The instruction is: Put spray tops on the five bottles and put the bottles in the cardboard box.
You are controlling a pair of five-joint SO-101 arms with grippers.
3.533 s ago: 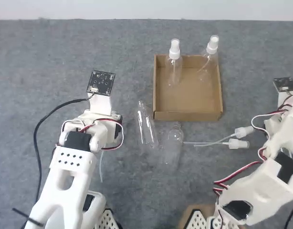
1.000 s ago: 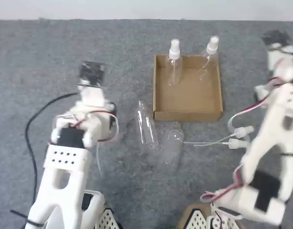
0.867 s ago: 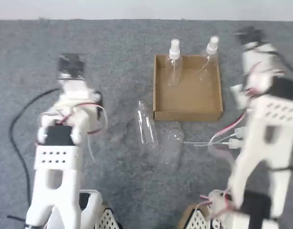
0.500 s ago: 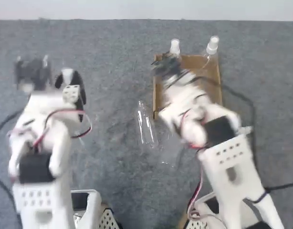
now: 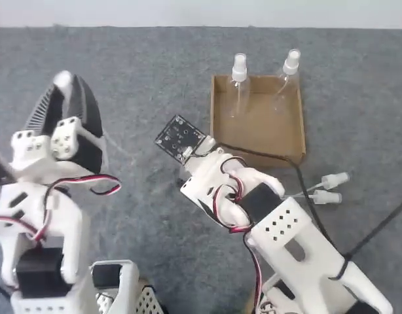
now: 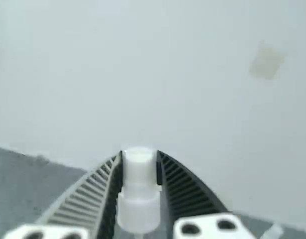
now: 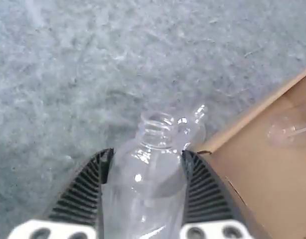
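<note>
My left gripper (image 5: pixel 65 88) is raised over the left of the table, pointing level, shut on a white spray top (image 6: pixel 138 191). My right gripper (image 7: pixel 147 154) sits at the table's centre beside the cardboard box (image 5: pixel 256 147), shut on a clear open-necked bottle (image 7: pixel 152 149). A second bare bottle's neck (image 7: pixel 195 118) lies just beyond it. The right arm (image 5: pixel 234 190) hides both bottles in the high view. Two bottles with spray tops (image 5: pixel 239 78) (image 5: pixel 289 69) stand at the box's far wall. Two loose spray tops (image 5: pixel 330 179) (image 5: pixel 324 196) lie right of the box.
Grey carpet (image 5: pixel 142 72) covers the table. A black cable (image 5: pixel 306 190) runs from the right arm across the box's near right corner. The left arm's base (image 5: pixel 116 281) stands at the near edge. A pale wall (image 6: pixel 153 64) fills the background behind the left gripper.
The left arm swung left and tipped its gripper level with the spray top. The right arm swept from the table's right side to the centre, over the lying bottles.
</note>
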